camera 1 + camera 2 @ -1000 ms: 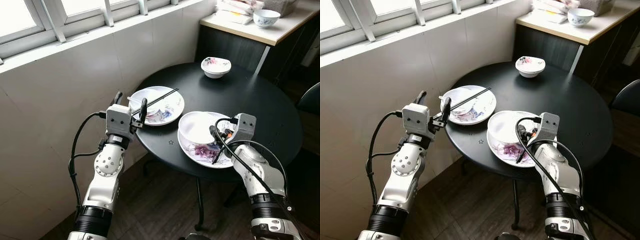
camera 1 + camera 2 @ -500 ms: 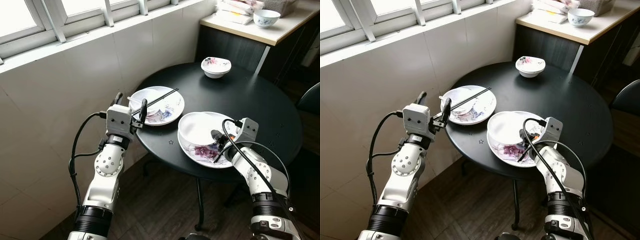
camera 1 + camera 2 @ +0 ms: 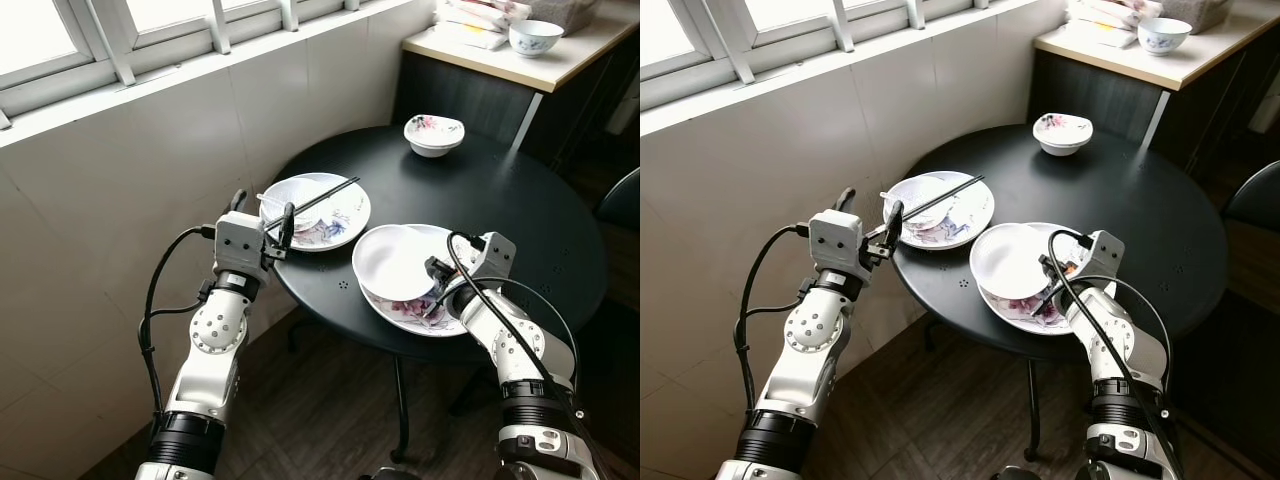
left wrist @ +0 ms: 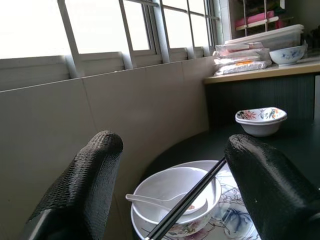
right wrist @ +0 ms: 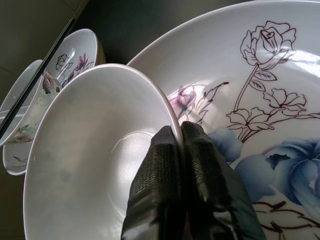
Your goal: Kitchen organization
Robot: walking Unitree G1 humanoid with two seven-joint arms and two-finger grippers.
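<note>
A plain white bowl [image 3: 392,262] is tipped up over a large floral plate [image 3: 415,312] near the front of the round black table [image 3: 510,200]. My right gripper [image 3: 437,272] is shut on the bowl's right rim. In the right wrist view the two fingers [image 5: 200,165] pinch the rim of the bowl [image 5: 95,150] above the plate [image 5: 260,95]. My left gripper [image 3: 262,208] stands open at the table's left edge. It faces a second plate [image 3: 345,215] bearing a bowl [image 4: 175,192], a spoon [image 4: 160,200] and black chopsticks [image 3: 322,194].
Small stacked floral bowls [image 3: 434,133] stand at the table's far side. A counter [image 3: 520,60] with a blue-patterned bowl [image 3: 531,37] and packets is beyond. A tiled wall under the window runs along the left. A dark chair [image 3: 622,200] is at the right.
The white bowl sat flat on the floral plate. It is now tipped up and shifted left, with my right gripper on its rim. The left arm has not moved.
</note>
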